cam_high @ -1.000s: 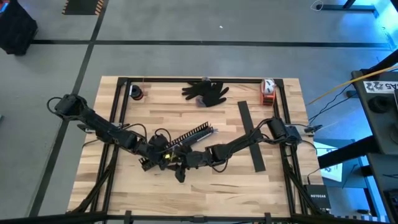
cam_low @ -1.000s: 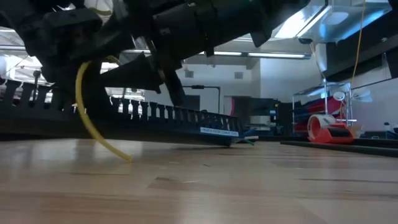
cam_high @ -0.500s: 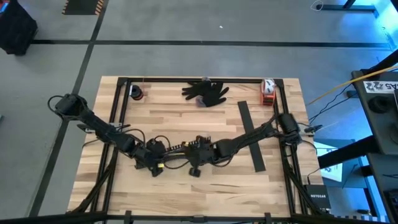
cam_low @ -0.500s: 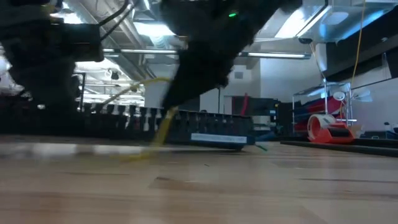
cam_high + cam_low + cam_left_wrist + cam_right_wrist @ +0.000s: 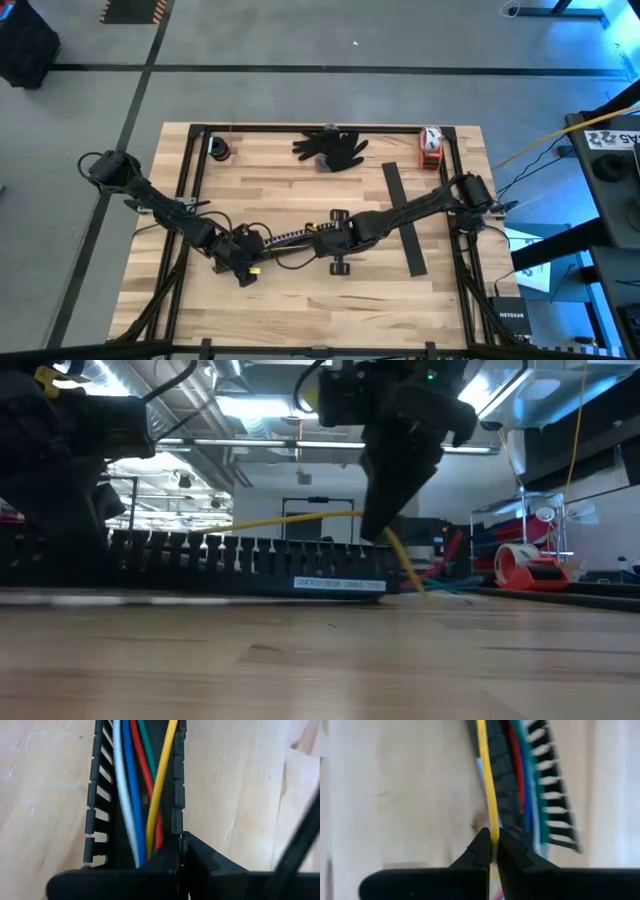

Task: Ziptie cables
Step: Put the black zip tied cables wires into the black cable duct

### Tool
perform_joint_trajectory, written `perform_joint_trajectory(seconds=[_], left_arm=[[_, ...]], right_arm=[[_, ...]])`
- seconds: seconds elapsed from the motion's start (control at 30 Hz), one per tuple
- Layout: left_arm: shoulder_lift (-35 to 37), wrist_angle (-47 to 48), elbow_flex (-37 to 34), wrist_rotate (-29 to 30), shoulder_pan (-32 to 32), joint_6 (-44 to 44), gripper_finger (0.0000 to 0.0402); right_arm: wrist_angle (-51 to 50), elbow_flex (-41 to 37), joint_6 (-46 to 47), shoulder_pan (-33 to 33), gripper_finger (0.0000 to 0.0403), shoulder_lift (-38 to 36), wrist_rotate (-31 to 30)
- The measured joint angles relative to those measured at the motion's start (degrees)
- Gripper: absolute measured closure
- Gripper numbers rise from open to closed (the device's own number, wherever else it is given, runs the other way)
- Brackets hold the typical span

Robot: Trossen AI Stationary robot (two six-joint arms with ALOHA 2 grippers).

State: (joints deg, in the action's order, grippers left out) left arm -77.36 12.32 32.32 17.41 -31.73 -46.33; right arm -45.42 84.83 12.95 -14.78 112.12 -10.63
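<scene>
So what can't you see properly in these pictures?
- High view: the cables are too small to tell colours, and where each hand grips is hidden under the arms.
- Low view: the left hand is a dark shape cut off by the edge.
- Left wrist view: the wire ends are hidden behind the left hand.
- Right wrist view: the slotted channel is blurred.

text: "NETGEAR" on the black box | slotted channel (image 5: 250, 565): white label, print too blurred to read
</scene>
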Motion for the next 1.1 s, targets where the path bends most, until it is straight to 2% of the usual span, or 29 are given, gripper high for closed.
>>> perform_joint_trajectory(seconds=[0.13, 0.53, 0.93, 1.1], left_arm=[[0.0, -0.09, 0.0, 0.62, 0.01, 0.58, 0.0394], [0.0, -1.37, 0.0, 0.55, 0.0, 1.88, 0.0394], [-0.09, -0.63, -0.07, -0.06, -0.04, 1.55, 0.0394], [-0.11, -0.79, -0.07, 0.0, -0.04, 1.79, 0.0393]], right_arm=[[-4.25, 2.84, -2.53, 1.07, 0.0386, 0.0, -2.54], [-4.68, 3.31, -17.85, 5.3, 0.0386, 0.23, -4.87], [0.68, 1.74, -18.89, 6.18, 0.0386, 6.27, 1.3], [2.41, 1.67, -19.17, 6.18, 0.0384, 7.1, 1.23]])
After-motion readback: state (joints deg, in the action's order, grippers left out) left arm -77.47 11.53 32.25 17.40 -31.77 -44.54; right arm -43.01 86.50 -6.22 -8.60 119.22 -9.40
